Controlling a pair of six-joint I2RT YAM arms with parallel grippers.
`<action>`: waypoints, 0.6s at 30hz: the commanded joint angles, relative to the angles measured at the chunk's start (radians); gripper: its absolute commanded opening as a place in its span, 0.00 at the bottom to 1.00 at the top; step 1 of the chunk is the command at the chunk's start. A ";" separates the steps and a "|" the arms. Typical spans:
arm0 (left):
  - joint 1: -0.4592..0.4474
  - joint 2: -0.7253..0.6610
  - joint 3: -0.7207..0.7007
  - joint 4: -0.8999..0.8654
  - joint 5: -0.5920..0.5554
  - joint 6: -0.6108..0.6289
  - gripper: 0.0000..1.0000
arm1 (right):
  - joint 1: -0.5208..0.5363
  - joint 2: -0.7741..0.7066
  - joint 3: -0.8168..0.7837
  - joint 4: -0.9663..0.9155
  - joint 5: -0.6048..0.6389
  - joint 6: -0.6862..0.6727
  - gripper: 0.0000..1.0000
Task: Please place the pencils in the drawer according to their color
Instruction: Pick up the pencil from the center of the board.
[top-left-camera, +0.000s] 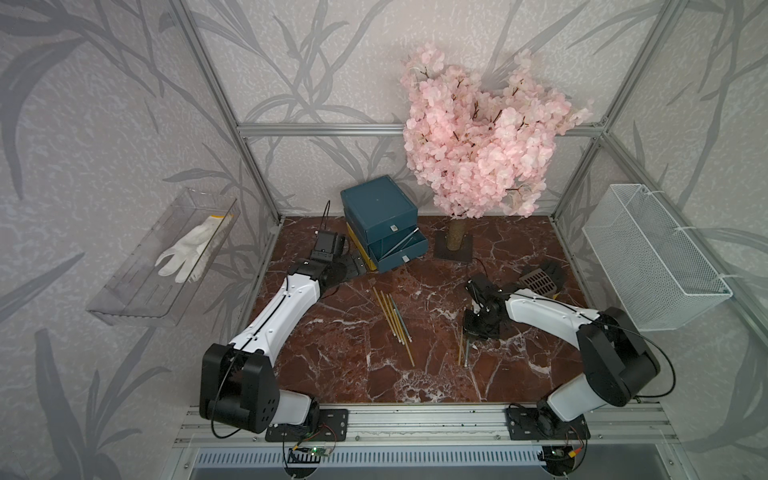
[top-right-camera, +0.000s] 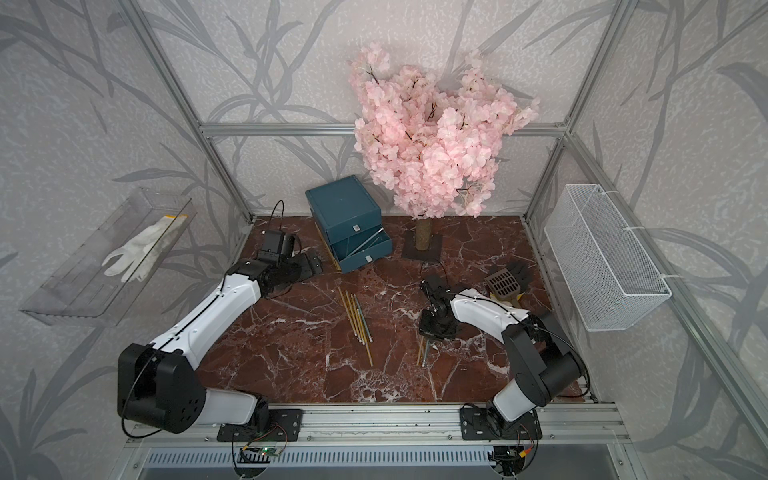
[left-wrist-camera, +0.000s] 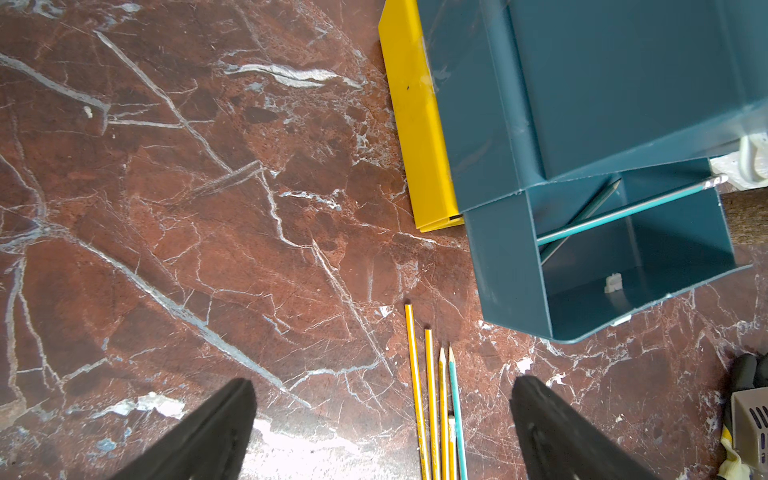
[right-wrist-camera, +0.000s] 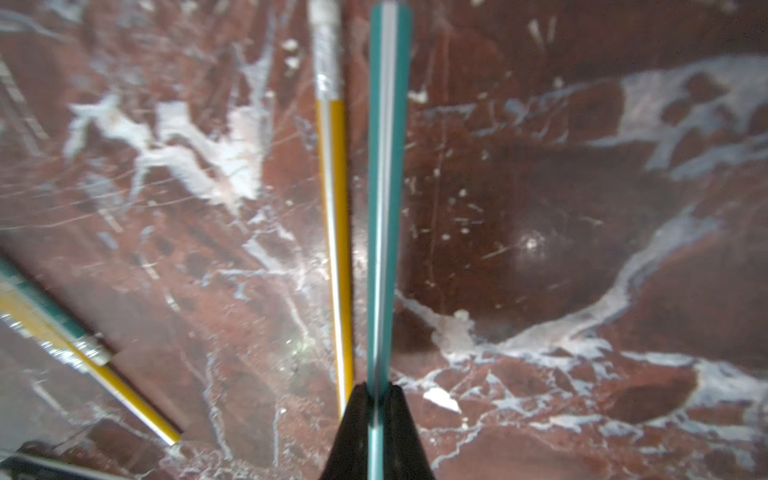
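While the left gripper (left-wrist-camera: 382, 382) hangs, fingers apart, by the drawer (top-left-camera: 376, 203) at eleven o'clock, the right gripper (right-wrist-camera: 378, 399) — at four o'clock — clamps a teal pencil (right-wrist-camera: 384, 187).

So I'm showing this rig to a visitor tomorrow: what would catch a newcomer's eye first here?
The pink blossom tree at the back of the red marble table stands out most. Beside it, the teal drawer chest has one drawer pulled open with a teal pencil leaning in it. Nearer the front, the right tool is shut on a second teal pencil, with a row of mostly yellow pencils lying mid-table.
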 joint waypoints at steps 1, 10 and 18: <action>0.003 -0.012 0.011 -0.001 0.020 0.011 1.00 | -0.002 -0.056 0.057 -0.011 -0.050 0.030 0.00; 0.003 0.001 0.011 0.017 0.089 0.014 1.00 | 0.012 -0.019 0.187 0.156 -0.181 0.152 0.00; 0.001 0.017 0.026 0.021 0.144 0.009 1.00 | 0.056 0.123 0.350 0.353 -0.216 0.276 0.00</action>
